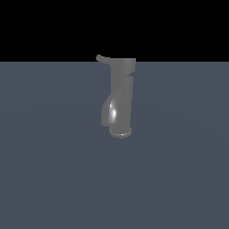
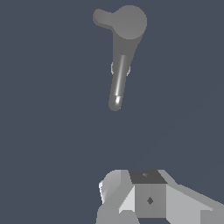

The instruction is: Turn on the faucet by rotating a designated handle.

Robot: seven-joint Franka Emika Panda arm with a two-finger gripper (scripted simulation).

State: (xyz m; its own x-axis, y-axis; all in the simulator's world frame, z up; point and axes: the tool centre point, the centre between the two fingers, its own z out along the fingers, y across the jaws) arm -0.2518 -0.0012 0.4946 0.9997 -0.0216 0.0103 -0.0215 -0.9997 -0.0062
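Note:
The faucet [image 1: 120, 96] stands upright in the middle of the exterior view, dark grey and glossy, with its curved spout ending in a plain tip [image 1: 120, 131]. The thin handle [image 1: 102, 58] sticks out of the cap toward the exterior view's left. The wrist view looks down on the faucet [image 2: 121, 65], with its round cap and the short handle [image 2: 101, 17] beside it. My gripper [image 2: 146, 192] shows only in the wrist view, well apart from the faucet. Its fingers show no gap between them and hold nothing. The gripper is out of the exterior view.
The faucet stands on a flat grey-blue floor [image 1: 53, 170] that runs to a black background. Nothing else is in view.

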